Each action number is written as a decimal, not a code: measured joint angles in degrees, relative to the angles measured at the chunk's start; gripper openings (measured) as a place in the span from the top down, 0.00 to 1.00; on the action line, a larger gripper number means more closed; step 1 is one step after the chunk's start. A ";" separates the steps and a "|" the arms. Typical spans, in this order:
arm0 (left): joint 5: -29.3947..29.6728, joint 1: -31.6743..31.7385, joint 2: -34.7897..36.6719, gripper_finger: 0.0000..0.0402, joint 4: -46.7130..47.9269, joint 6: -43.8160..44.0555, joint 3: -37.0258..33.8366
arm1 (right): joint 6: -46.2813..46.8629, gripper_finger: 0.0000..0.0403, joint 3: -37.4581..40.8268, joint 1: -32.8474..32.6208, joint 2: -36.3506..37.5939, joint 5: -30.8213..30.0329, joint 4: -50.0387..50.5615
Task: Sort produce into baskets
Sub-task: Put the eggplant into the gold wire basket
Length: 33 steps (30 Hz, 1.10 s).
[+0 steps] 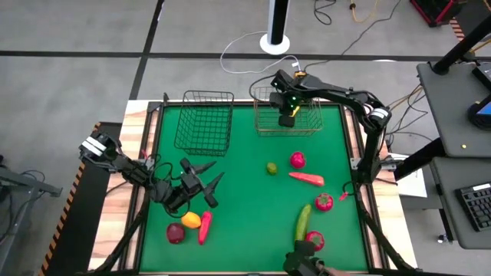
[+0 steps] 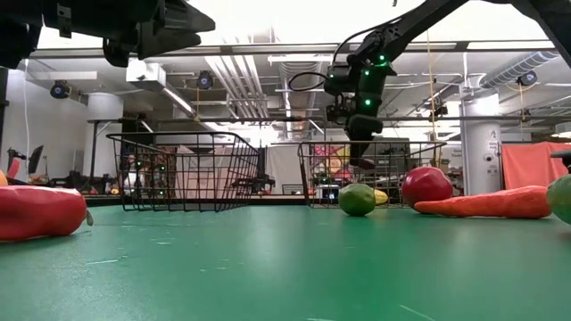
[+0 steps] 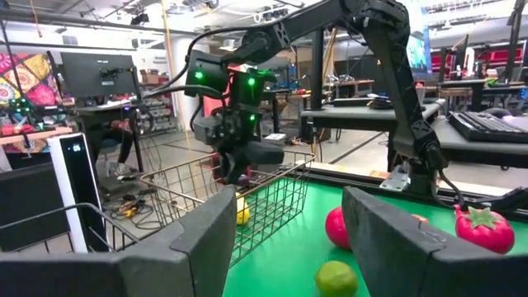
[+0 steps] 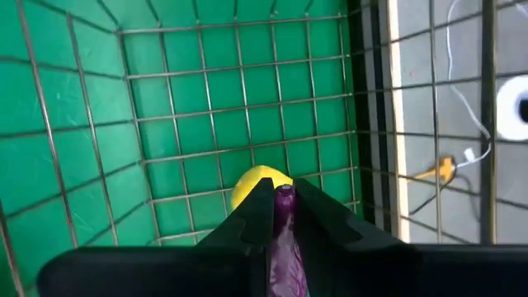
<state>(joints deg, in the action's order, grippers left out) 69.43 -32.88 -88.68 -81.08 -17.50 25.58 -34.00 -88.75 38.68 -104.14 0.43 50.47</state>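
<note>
My right gripper (image 1: pixel 288 119) is shut on a dark purple piece of produce (image 4: pixel 285 227), over the silvery-grey basket (image 1: pixel 301 129) at the table's far side. It points down into the basket. A yellow fruit (image 4: pixel 254 183) lies on the basket's floor right under the fingertips. The black basket (image 1: pixel 205 123) stands to the left of the silvery one. My left gripper (image 1: pixel 205 178) is open and empty, above the table's left half, near an orange fruit (image 1: pixel 191 220), a dark red fruit (image 1: pixel 176 233) and a long red pepper (image 1: pixel 205 227). My right gripper pinches the dark purple piece (image 4: pixel 285 206) between its two fingers, and the piece reaches to the fingertips. The fingers come from above, pointing down into the silvery-grey basket. The piece is clear of the basket's floor and of the yellow fruit below it.
On the green mat's right half lie a lime (image 1: pixel 271 168), a round red fruit (image 1: pixel 298 159), a carrot (image 1: pixel 307 179), a red fruit with a green top (image 1: pixel 324 202), a cucumber (image 1: pixel 303 221) and another red fruit (image 1: pixel 314 240). The mat's middle is bare.
</note>
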 joint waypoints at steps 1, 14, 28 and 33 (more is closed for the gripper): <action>0.00 0.00 0.00 0.50 0.13 0.00 0.00 | -0.19 0.92 0.00 -0.14 0.00 0.02 -0.40; 0.00 -0.02 -0.04 0.49 0.27 0.00 0.00 | 6.68 0.92 0.21 -0.48 0.00 -0.42 -1.91; 0.02 -0.02 -0.04 0.49 0.27 0.02 0.00 | 15.02 0.92 0.24 -0.57 0.00 -3.00 -1.61; 0.02 -0.02 -0.04 0.49 0.27 0.02 0.00 | 15.47 0.92 0.24 -0.57 0.00 -3.02 -1.76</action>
<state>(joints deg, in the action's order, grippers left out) 69.45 -32.91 -88.73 -80.82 -17.47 25.58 -18.53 -88.51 38.11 -104.14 -2.59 48.71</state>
